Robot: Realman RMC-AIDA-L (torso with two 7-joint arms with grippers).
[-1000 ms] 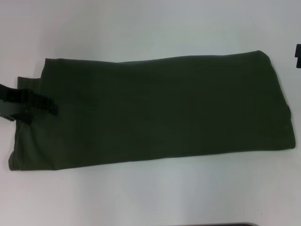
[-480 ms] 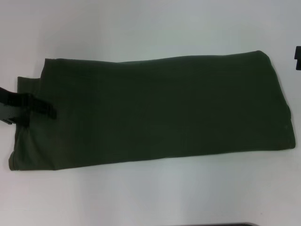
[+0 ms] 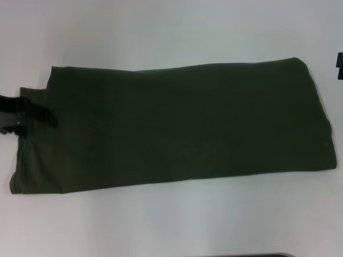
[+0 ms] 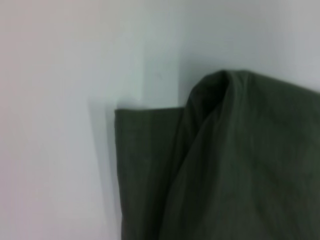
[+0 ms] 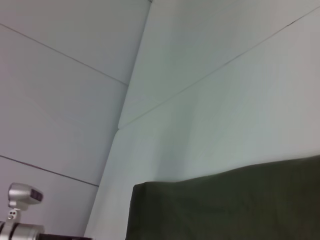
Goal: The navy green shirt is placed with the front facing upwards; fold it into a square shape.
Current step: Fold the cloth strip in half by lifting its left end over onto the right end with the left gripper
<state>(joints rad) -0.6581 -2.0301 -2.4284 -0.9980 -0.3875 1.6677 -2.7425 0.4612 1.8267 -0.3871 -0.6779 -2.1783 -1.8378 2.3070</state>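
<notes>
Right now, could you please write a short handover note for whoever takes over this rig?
Left gripper: over the shirt's left end, low above the cloth; wide open.
Right gripper: only a sliver shows at the right edge of the head view, off the cloth.
Navy green shirt: lies flat on the white table as a long band, plain side up, a lower layer peeking out at its left end.
Done: folded lengthwise.
Left: fold the ends over, probably starting from the left, to make a square.

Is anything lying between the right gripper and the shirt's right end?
No. In the head view only bare white table separates the right gripper from the shirt.
</notes>
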